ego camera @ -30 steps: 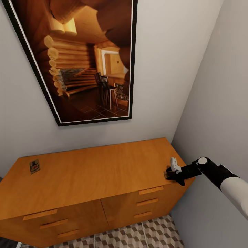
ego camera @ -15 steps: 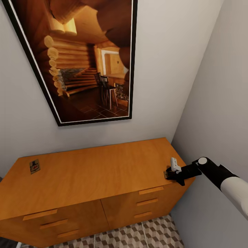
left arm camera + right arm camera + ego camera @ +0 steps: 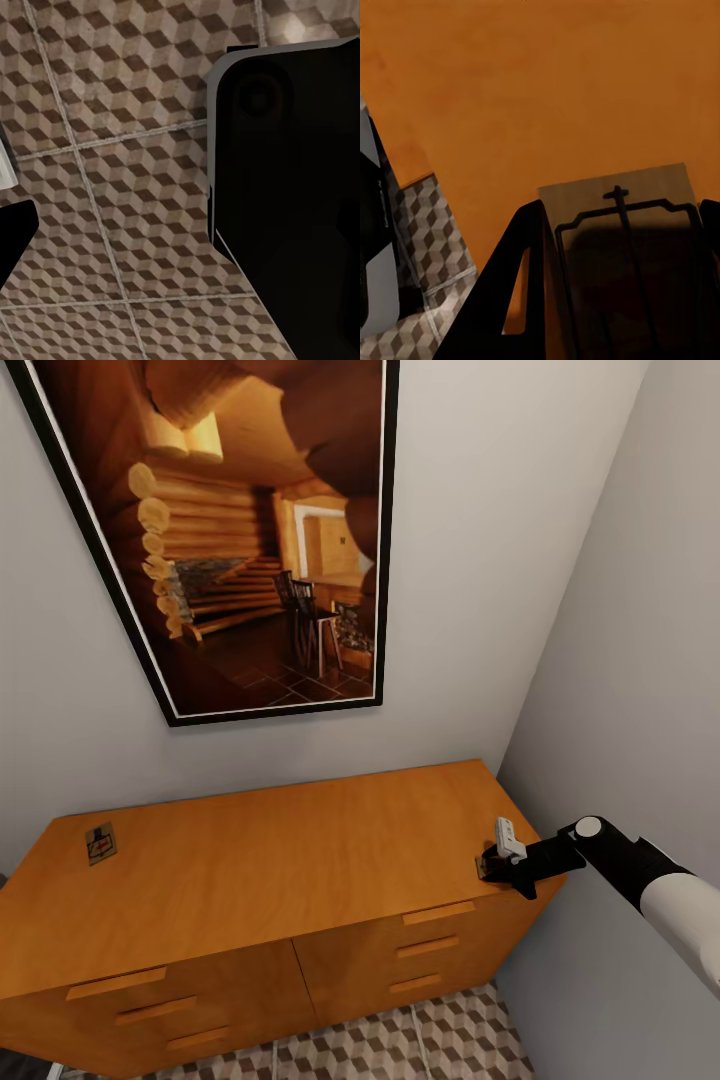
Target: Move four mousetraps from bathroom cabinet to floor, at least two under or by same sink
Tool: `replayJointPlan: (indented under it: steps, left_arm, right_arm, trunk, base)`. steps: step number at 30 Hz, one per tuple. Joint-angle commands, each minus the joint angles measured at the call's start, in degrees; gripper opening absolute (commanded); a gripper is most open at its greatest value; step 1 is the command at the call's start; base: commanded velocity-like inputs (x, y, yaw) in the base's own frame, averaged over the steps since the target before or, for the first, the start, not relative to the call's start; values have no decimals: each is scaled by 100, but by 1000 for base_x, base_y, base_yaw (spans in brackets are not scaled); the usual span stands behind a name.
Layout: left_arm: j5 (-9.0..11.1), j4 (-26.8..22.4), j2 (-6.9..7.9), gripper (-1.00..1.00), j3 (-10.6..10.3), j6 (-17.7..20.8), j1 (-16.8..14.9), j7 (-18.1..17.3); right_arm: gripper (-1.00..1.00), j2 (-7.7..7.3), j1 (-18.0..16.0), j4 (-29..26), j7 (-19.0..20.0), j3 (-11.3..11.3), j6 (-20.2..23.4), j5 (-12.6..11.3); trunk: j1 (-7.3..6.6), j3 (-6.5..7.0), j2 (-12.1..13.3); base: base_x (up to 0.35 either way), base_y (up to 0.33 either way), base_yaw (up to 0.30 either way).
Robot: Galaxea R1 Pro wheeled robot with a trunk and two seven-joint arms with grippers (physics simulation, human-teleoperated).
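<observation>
The right gripper (image 3: 492,863) straddles a mousetrap (image 3: 622,247) at the cabinet (image 3: 270,870) top's right end (whether the fingers have clamped it, nobody can tell), so it's the pickup step, needing a firm squeeze and lift toward the bathroom floor (image 3: 440,1040).

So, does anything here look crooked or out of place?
Nothing looks damaged or spilled. One mousetrap lies near the cabinet's far left corner, slightly askew; another sits at its right edge between the right gripper's fingers. The big framed picture only looks tilted from the camera angle.
</observation>
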Motion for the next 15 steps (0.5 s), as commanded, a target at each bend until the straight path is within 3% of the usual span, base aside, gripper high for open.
replayJointPlan:
  steps: [1, 15]
  left_arm:
    - [46, 22, -3, 100, -49, -37, -10, 3]
    - [46, 22, -3, 100, -49, -37, -10, 3]
  right_arm:
    - [-100, -5, 113, 9, 15, 62, -52, 93]
    - [-100, 10, 110, -97, 43, 56, 45, 95]
  trunk:
    - [5, -13, -8]
    - [5, -13, -8]
  base:
    - [0, 0, 0]
    - [0, 0, 0]
